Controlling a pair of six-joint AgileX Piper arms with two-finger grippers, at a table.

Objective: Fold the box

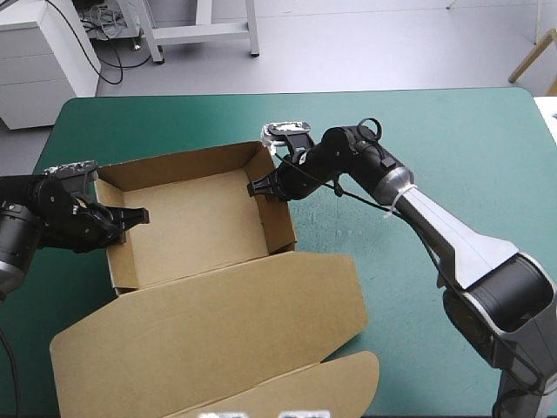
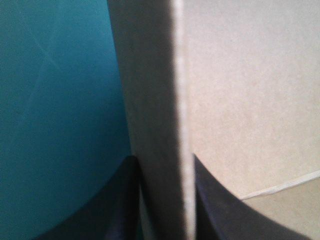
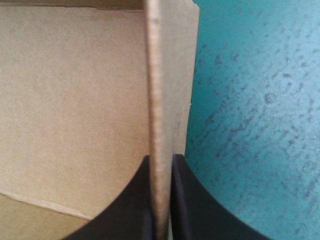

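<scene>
Nearest, the lid [image 1: 218,331] lies flat on the teal-green cover [image 1: 452,139]. Just behind it the brown box [image 1: 187,222] stands as an open tray, left of the table's middle. The left gripper [image 1: 132,216] straddles the left wall [image 2: 155,100], and the right gripper [image 1: 259,187] pinches the right wall [image 3: 159,75], its pair of black fingers squeezed onto board.

Teal-green table [image 1: 452,139] — brown box [image 1: 196,228] open on it, lid flat.

box [image 1: 187,222]: brown board | open tray, four walls raised | lid flat toward near edge | mid-table
</scene>
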